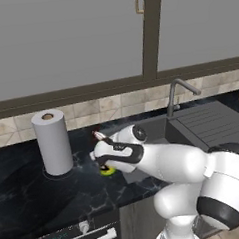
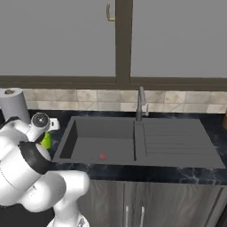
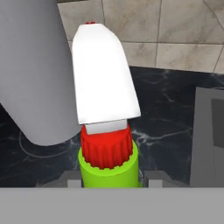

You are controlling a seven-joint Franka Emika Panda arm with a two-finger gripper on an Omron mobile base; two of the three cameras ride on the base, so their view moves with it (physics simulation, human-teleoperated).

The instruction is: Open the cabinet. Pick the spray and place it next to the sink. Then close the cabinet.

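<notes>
Right under your hand camera stands the spray (image 3: pixel 106 131), its green neck between the fingers (image 3: pixel 72 178), red collar and white trigger head rising toward the tiled wall. Whether those fingers are clenched on the bottle or have let go, you cannot tell: their tips barely show on either side of it.

From the left base view the spray (image 1: pixel 107 168) sits low at the table (image 1: pixel 41 196), just left of the sink (image 1: pixel 202 126) and near the paper towel roll (image 1: pixel 52 141). Its green also peeks beside the arm in the right base view (image 2: pixel 46 140).

Watch these risks:
- If the bottle's base isn't flat on the table when you let go, it may tip toward the basin edge.
- Pulling the hand straight back could snag the trigger head and knock the bottle over.
- The roll stands close; a wide swing of the arm could topple it.
</notes>
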